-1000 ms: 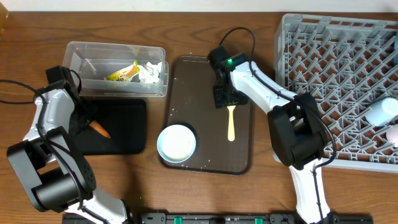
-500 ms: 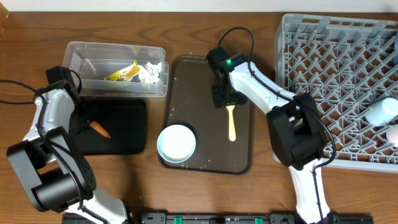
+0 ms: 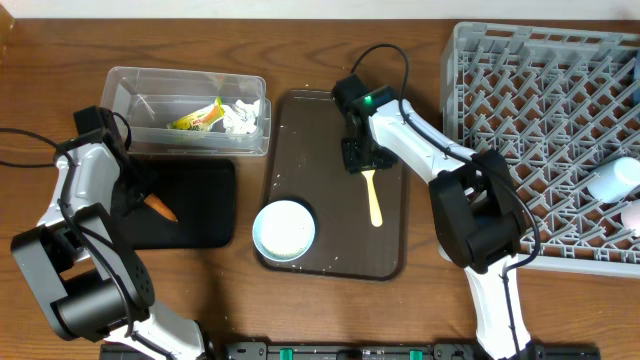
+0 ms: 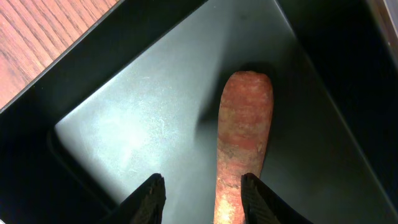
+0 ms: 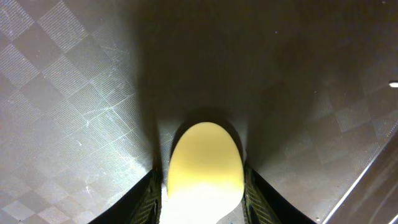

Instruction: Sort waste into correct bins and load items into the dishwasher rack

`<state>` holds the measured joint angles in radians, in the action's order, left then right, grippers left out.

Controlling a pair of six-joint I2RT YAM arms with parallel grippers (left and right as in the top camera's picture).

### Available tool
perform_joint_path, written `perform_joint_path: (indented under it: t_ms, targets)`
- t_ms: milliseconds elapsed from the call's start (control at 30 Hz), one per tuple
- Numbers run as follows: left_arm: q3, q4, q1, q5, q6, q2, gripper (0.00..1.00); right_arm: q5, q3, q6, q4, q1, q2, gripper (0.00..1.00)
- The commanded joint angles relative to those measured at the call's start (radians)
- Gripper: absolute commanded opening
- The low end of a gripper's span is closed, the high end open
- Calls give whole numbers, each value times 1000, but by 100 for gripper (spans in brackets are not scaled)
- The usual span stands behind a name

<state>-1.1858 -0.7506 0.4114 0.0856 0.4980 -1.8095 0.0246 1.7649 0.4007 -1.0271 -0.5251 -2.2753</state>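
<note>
Spoon [image 5: 205, 162], pale yellow and smooth, shows a rounded end.

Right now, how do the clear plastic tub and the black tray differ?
The clear tub is see-through with taller walls; the black tray is opaque and shallow. The tub holds a yellow-green wrapper and white tissue; the tray holds an orange carrot stick. Both are rectangular, of similar size, and lie side by side.

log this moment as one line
left gripper: open over carrot stick in black tray | right gripper: closing on spoon on brown tray | light blue bowl: on brown tray
</note>
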Motion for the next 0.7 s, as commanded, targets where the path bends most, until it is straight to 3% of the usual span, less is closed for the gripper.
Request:
perform_joint_path:
  t_ms: [0, 667]
  targets:
    - [5, -3, 3, 13, 5, -8, 42, -10, 5, 7, -6, -12, -20, 38]
    - [5, -3, 3, 13, 5, -8, 42, -29, 7, 6, -46, -10, -19, 30]
